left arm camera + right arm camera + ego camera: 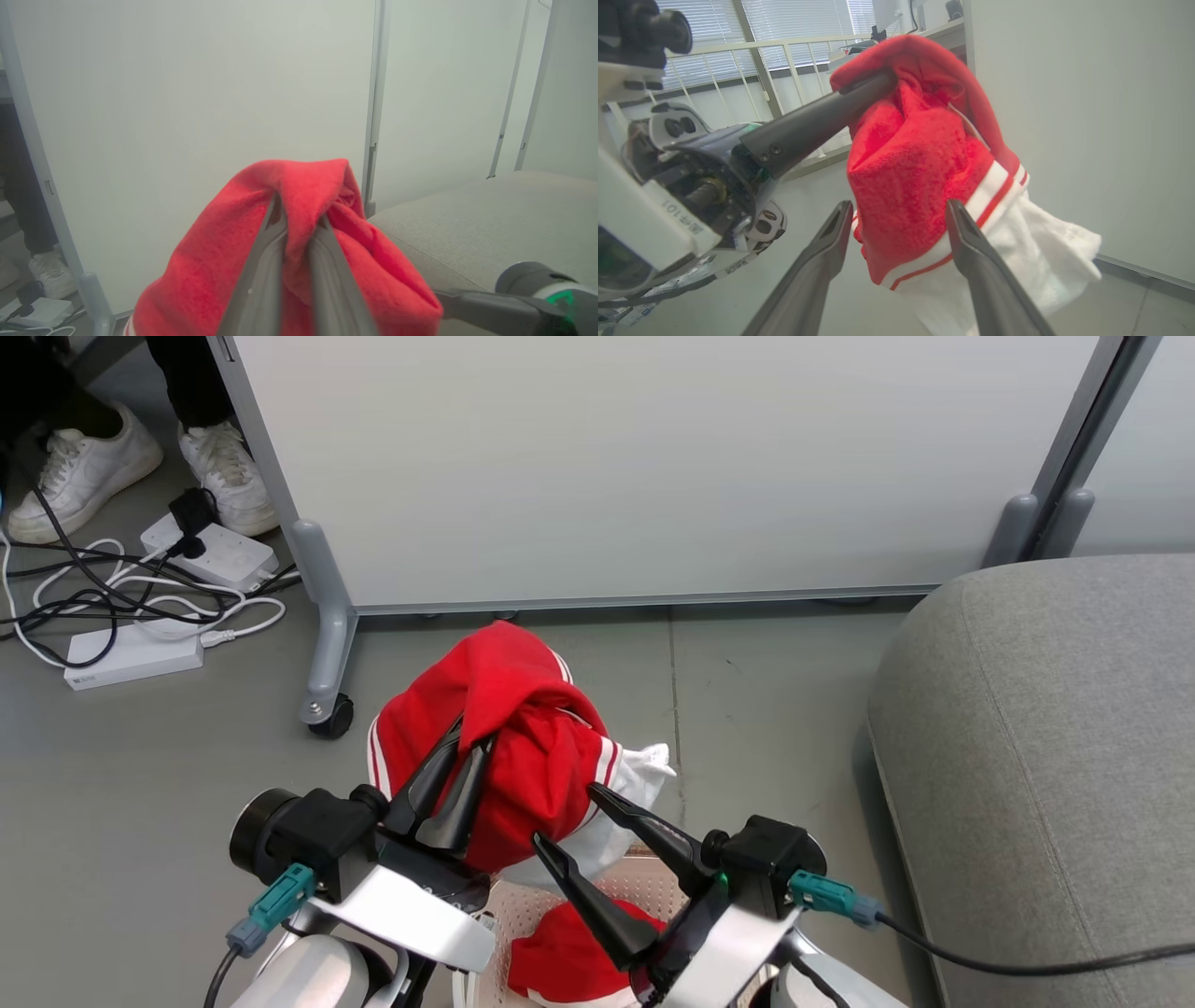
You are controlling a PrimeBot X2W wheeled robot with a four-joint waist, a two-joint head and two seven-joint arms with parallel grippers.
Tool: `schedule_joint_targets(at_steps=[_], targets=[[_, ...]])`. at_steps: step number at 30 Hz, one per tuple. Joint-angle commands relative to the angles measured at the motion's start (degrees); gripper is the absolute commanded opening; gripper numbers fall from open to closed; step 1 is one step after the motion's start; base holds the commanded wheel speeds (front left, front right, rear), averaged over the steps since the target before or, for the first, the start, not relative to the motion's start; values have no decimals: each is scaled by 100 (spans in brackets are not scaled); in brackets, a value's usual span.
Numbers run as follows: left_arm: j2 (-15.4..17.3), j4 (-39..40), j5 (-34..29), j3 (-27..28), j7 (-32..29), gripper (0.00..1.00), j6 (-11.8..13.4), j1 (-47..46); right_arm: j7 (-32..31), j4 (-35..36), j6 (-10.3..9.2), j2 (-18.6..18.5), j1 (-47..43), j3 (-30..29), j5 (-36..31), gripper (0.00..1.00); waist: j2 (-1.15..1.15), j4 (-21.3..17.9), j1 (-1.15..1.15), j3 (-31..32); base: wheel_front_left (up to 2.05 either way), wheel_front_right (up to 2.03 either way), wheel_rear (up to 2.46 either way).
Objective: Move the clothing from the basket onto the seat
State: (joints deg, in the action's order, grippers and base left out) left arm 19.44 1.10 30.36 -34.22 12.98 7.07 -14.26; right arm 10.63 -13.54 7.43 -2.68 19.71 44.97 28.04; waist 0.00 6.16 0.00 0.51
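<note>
A bright red garment (523,728) with white stripe trim and a white panel hangs in the air, and my left gripper (474,743) is shut on a fold near its top (299,219). My right gripper (562,817) is open just right of and below it; in the right wrist view the red and white cloth (924,186) hangs in front of its spread fingers (959,219). Below both grippers the cream perforated basket (597,887) holds another red garment (569,957). The light-grey seat (1046,756) stands at the right.
A white wheeled partition panel (635,467) stands behind, its caster (327,714) at left. Power strips and tangled cables (140,607) lie on the grey floor at far left beside a person's white shoes (84,467).
</note>
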Motion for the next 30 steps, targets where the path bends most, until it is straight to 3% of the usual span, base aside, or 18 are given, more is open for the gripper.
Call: schedule_joint_targets(at_steps=[1,5,6,7,8,18,19,20,21,30], targets=[[13,21,12,10,28,0,-16,-51,96,-46,11,-37,105,20,103,100,0,15,0,-3,0,0,0],[-29,79,27,-1,54,0,-9,-49,237,-393,12,-35,352,123,102,100,0,58,0,-8,0,0,0],[-33,80,28,-7,59,0,-12,-52,270,-444,12,-34,398,123,164,90,0,71,0,-11,0,0,0],[-50,89,37,-8,67,0,-13,-53,285,-523,12,-35,456,152,187,49,0,84,0,-14,0,0,0],[-63,97,48,-10,76,0,-14,-52,310,-574,12,-35,492,183,228,0,0,96,0,-15,0,0,0],[-106,117,55,-47,110,0,-42,-32,436,-886,12,-36,813,246,620,0,0,127,0,-53,0,0,0],[-111,117,58,-41,111,36,-37,-37,446,-903,12,-36,828,219,646,0,0,126,0,-59,0,0,0],[-117,126,59,-32,118,89,-28,-46,453,-927,12,-37,836,184,650,0,0,124,0,-65,0,0,0],[-120,139,58,-30,116,100,-23,-53,458,-958,12,-38,853,127,645,0,0,121,0,-74,0,0,0],[-63,280,-52,-293,127,100,-201,129,472,-1191,12,-33,825,-713,358,0,0,-3,0,-142,0,0,0]])
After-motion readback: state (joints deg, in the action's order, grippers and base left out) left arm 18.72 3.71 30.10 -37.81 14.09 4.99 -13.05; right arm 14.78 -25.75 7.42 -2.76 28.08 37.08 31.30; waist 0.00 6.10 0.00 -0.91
